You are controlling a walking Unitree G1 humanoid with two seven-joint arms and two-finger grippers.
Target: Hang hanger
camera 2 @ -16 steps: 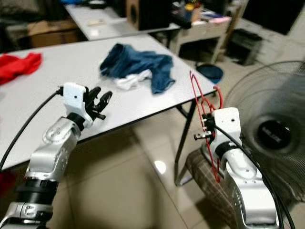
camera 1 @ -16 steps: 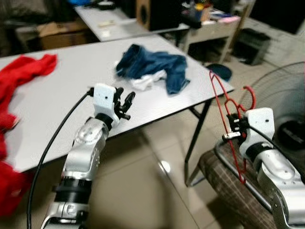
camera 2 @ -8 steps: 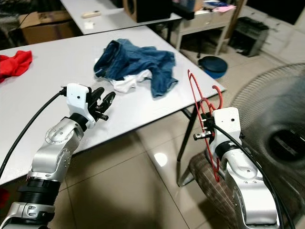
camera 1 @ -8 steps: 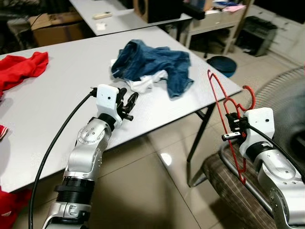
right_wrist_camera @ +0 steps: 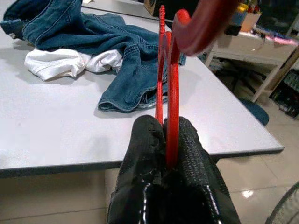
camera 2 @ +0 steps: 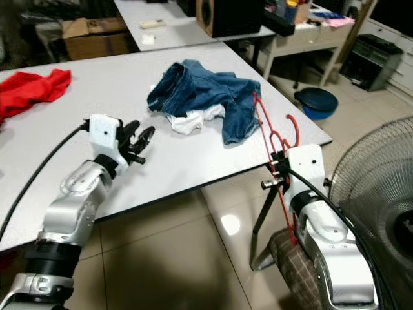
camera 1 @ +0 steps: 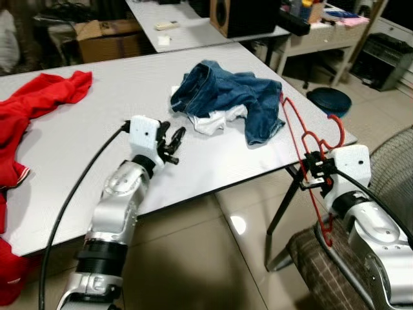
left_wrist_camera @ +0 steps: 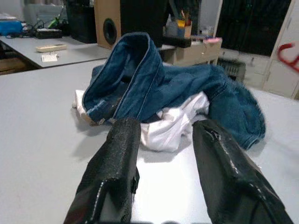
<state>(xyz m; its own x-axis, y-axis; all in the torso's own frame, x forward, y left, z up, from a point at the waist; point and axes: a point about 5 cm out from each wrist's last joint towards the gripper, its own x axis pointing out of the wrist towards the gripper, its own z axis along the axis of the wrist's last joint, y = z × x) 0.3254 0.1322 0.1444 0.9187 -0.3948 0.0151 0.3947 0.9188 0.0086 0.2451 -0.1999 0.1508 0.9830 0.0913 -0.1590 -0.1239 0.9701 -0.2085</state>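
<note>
Gripping red hanger (camera 1: pixel 303 152): right gripper (right_wrist_camera: pixel 167 140) clenched | left gripper (left_wrist_camera: pixel 161 154) released above table (camera 1: pixel 77 142) | hanger's lower end seemingly hidden.

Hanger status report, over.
Right claw shut on red hanger, held beside table edge. Left claw open, empty, over table. Jeans pile lies ahead.

Glossy tiled floor (camera 1: pixel 193 258), grey table (camera 1: pixel 77 142), perhaps a speaker (camera 2: pixel 229 16) behind, standing fan (camera 2: pixel 381 187)
</note>
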